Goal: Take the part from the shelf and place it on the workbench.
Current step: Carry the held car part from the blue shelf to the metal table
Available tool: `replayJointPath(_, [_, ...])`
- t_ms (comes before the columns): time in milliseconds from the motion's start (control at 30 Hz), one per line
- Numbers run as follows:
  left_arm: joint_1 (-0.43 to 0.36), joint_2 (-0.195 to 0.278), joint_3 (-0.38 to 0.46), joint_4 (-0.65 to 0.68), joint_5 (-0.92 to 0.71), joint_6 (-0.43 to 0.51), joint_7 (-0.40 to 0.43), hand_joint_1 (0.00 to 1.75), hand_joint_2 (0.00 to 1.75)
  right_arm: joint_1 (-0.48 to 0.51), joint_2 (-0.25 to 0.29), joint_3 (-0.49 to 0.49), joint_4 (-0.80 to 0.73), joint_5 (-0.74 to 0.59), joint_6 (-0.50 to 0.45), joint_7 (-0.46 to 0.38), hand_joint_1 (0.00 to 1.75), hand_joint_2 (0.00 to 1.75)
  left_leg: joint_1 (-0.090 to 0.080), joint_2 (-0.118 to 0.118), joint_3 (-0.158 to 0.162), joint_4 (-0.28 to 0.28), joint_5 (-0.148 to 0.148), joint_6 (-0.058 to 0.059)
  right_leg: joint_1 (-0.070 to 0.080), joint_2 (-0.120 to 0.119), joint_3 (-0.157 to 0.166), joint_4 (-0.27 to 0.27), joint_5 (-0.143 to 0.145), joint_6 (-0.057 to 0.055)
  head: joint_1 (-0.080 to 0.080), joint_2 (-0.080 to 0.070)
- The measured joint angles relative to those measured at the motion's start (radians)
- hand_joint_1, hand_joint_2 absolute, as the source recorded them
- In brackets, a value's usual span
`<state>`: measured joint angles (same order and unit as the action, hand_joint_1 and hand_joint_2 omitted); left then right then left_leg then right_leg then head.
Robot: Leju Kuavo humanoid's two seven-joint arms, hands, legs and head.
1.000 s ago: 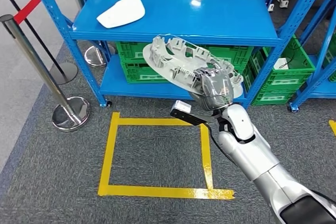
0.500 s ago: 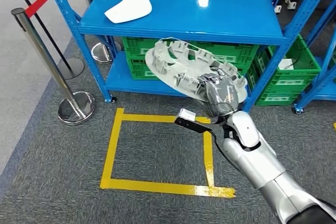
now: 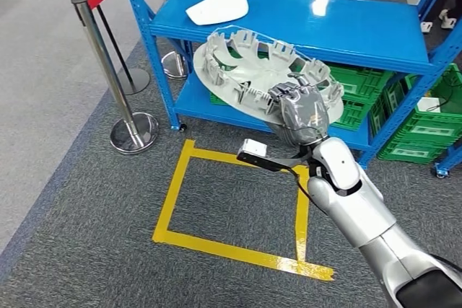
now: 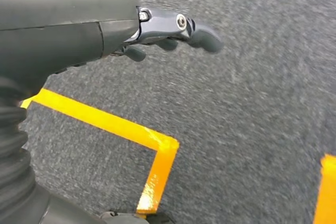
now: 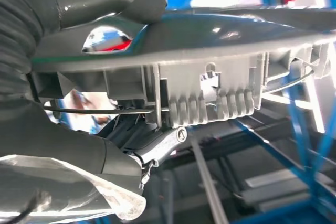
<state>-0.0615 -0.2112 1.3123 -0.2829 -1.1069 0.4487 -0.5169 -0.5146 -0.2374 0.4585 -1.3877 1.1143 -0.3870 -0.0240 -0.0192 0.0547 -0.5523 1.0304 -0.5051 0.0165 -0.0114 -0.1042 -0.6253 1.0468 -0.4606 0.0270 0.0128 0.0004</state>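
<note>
blue shelf (image 3: 349, 30), white part (image 3: 218, 6) on top, green crates (image 3: 416, 131) below

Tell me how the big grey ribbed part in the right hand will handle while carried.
The grey part looks like stiff moulded plastic, probably light. The right hand grips one edge, so it may tilt or twist. Its thin clips seem breakable.

Left hand (image 4: 118, 30) held above grey carpet (image 4: 257, 93), dark fingers (image 4: 198, 32) extended, holding nothing. Yellow tape line (image 4: 118, 127) turning a corner below; another yellow strip (image 4: 325, 190) well apart.
</note>
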Motion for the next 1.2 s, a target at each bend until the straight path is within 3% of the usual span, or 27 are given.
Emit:
replayJointPath(33, [0.002, 0.0, 0.0, 0.0, 0.001, 0.002, -0.005, 0.0, 1.75, -0.004, -0.001, 0.002, -0.003, 0.001, 0.001, 0.0, 1.75, 1.75, 0.002, -0.01, -0.002, -0.005, 0.008, 0.005, -0.002, -0.004, -0.002, -0.001, 0.0, 0.006, 0.0, 0.0])
replayJointPath(100, [0.004, -0.001, 0.0, 0.0, 0.008, 0.013, -0.027, 0.0, 1.75, -0.011, -0.006, 0.005, -0.008, 0.001, 0.004, 0.0, 1.75, 1.75, 0.008, -0.029, -0.005, -0.018, 0.026, 0.016, -0.004, 0.03, -0.014, 0.021, -0.023, 0.015, 0.001, 0.0])
replayJointPath(167, [-0.001, -0.002, 0.001, 0.0, 0.026, 0.028, -0.064, 0.0, 1.75, -0.016, -0.013, 0.009, -0.012, 0.0, 0.008, 0.0, 1.75, 1.75, 0.011, -0.047, -0.014, -0.024, 0.04, 0.024, -0.006, 0.084, -0.053, 0.116, -0.085, 0.02, 0.003, 0.0])
replayJointPath(233, [-0.007, -0.004, 0.002, 0.0, 0.054, 0.044, -0.108, 0.0, 1.75, -0.023, -0.02, 0.014, -0.013, 0.001, 0.011, -0.003, 1.75, 1.75, 0.009, -0.069, -0.026, -0.022, 0.047, 0.028, -0.006, 0.101, -0.096, 0.234, -0.139, 0.023, 0.003, 0.0])
replayJointPath(267, [-0.009, -0.005, 0.004, 0.0, 0.07, 0.046, -0.128, 0.0, 1.75, -0.028, -0.023, 0.018, -0.013, 0.002, 0.011, -0.005, 1.75, 1.75, 0.009, -0.082, -0.031, -0.02, 0.05, 0.027, -0.006, 0.103, -0.101, 0.257, -0.143, 0.024, 0.003, 0.0])
replayJointPath(300, [-0.011, -0.006, 0.006, 0.0, 0.084, 0.041, -0.143, 0.0, 1.75, -0.033, -0.025, 0.021, -0.014, 0.002, 0.011, -0.008, 1.75, 1.75, 0.009, -0.095, -0.034, -0.016, 0.052, 0.026, -0.006, 0.104, -0.087, 0.242, -0.127, 0.025, 0.003, 0.0])
replayJointPath(333, [-0.013, -0.006, 0.008, 0.0, 0.097, 0.028, -0.152, 0.0, 1.75, -0.04, -0.027, 0.024, -0.017, 0.003, 0.011, -0.011, 1.75, 1.75, 0.01, -0.108, -0.037, -0.012, 0.053, 0.025, -0.008, 0.109, -0.055, 0.19, -0.096, 0.026, 0.003, 0.0])
replayJointPath(400, [-0.019, -0.004, 0.013, 0.0, 0.116, -0.002, -0.156, 0.0, 1.75, -0.055, -0.031, 0.029, -0.026, 0.004, 0.01, -0.016, 1.75, 1.75, 0.011, -0.131, -0.046, 0.003, 0.051, 0.018, -0.015, 0.146, 0.016, 0.066, -0.052, 0.027, 0.002, 0.0])
replayJointPath(467, [-0.027, -0.002, 0.021, 0.0, 0.134, -0.012, -0.155, 0.0, 1.75, -0.073, -0.037, 0.032, -0.038, 0.011, 0.008, -0.021, 1.75, 1.75, 0.013, -0.152, -0.066, 0.016, 0.055, 0.006, -0.017, 0.173, 0.046, 0.011, -0.05, 0.024, 0.002, 0.0])
replayJointPath(533, [-0.03, 0.0, 0.031, 0.0, 0.152, -0.011, -0.152, 0.0, 1.75, -0.091, -0.04, 0.038, -0.05, 0.025, 0.006, -0.026, 1.75, 1.75, 0.016, -0.172, -0.08, 0.017, 0.063, -0.008, -0.016, 0.159, 0.046, 0.004, -0.051, 0.014, 0.003, 0.0])
replayJointPath(567, [-0.031, 0.002, 0.036, 0.001, 0.158, -0.01, -0.151, 0.0, 1.75, -0.1, -0.04, 0.042, -0.057, 0.032, 0.006, -0.028, 1.75, 1.75, 0.015, -0.167, -0.085, 0.021, 0.061, -0.014, -0.017, 0.149, 0.046, 0.001, -0.048, 0.008, 0.002, 0.0])
replayJointPath(667, [-0.036, 0.006, 0.044, 0.003, 0.17, -0.008, -0.149, 0.0, 1.75, -0.119, -0.041, 0.049, -0.072, 0.039, 0.007, -0.029, 1.75, 1.75, 0.011, -0.107, -0.107, 0.064, 0.029, -0.029, -0.02, 0.123, 0.049, -0.005, -0.042, -0.004, -0.011, 0.0])
replayJointPath(767, [-0.038, 0.007, 0.045, 0.003, 0.172, -0.008, -0.149, 0.0, 1.75, -0.121, -0.041, 0.05, -0.074, 0.039, 0.007, -0.03, 1.75, 1.75, 0.012, -0.096, -0.112, 0.078, 0.02, -0.032, -0.02, 0.119, 0.049, -0.005, -0.042, -0.005, -0.014, 0.0])
replayJointPath(833, [-0.043, 0.007, 0.048, 0.003, 0.177, -0.008, -0.149, 0.0, 1.75, -0.127, -0.042, 0.051, -0.078, 0.039, 0.007, -0.031, 1.75, 1.75, 0.015, -0.083, -0.138, 0.135, -0.007, -0.036, -0.018, 0.109, 0.049, -0.005, -0.042, -0.006, -0.014, 0.0])
replayJointPath(900, [-0.061, 0.007, 0.055, 0.006, 0.192, -0.012, -0.146, 0.0, 1.75, -0.152, -0.043, 0.062, -0.081, 0.039, 0.01, -0.036, 1.75, 1.75, 0.021, -0.063, -0.159, 0.191, -0.009, -0.039, -0.016, 0.068, 0.05, -0.005, -0.044, -0.006, -0.014, 0.0])
replayJointPath(933, [-0.072, 0.007, 0.058, 0.007, 0.2, -0.012, -0.144, 0.0, 1.75, -0.166, -0.044, 0.069, -0.081, 0.039, 0.011, -0.039, 1.75, 1.75, 0.022, -0.047, -0.145, 0.168, 0.014, -0.036, -0.015, 0.045, 0.052, -0.005, -0.045, -0.006, -0.014, 0.0])
replayJointPath(1000, [-0.09, 0.008, 0.061, 0.008, 0.213, -0.007, -0.138, 0.0, 1.75, -0.19, -0.044, 0.081, -0.078, 0.041, 0.012, -0.042, 1.75, 1.75, 0.01, -0.006, -0.091, 0.055, 0.063, -0.022, -0.01, 0.011, 0.053, -0.006, -0.048, -0.003, -0.015, 0.0])
replayJointPath(1033, [-0.096, 0.008, 0.062, 0.009, 0.217, -0.003, -0.135, 0.0, 1.75, -0.2, -0.044, 0.085, -0.075, 0.043, 0.011, -0.043, 1.75, 1.75, 0.003, 0.007, -0.08, 0.024, 0.068, -0.014, -0.007, 0.0, 0.052, -0.006, -0.048, 0.0, -0.014, 0.0])
replayJointPath(1100, [-0.104, 0.01, 0.064, 0.009, 0.225, 0.006, -0.127, 0.0, 1.75, -0.217, -0.044, 0.094, -0.068, 0.045, 0.01, -0.046, 1.75, 1.75, -0.004, -0.003, -0.082, 0.008, 0.067, 0.0, -0.005, -0.022, 0.053, -0.012, -0.047, 0.008, -0.014, 0.0])
replayJointPath(1133, [-0.105, 0.011, 0.065, 0.009, 0.23, 0.01, -0.124, 0.0, 1.75, -0.224, -0.045, 0.099, -0.065, 0.047, 0.01, -0.047, 1.75, 1.75, -0.002, -0.014, -0.081, 0.002, 0.071, 0.006, -0.006, -0.018, 0.052, -0.011, -0.051, 0.013, -0.013, 0.0])
replayJointPath(1200, [-0.108, 0.013, 0.066, 0.01, 0.238, 0.02, -0.114, 0.0, 1.75, -0.236, -0.048, 0.107, -0.06, 0.049, 0.01, -0.049, 1.75, 1.75, 0.003, -0.036, -0.077, -0.011, 0.08, 0.02, -0.009, 0.032, 0.032, 0.03, -0.083, 0.017, -0.01, 0.0])
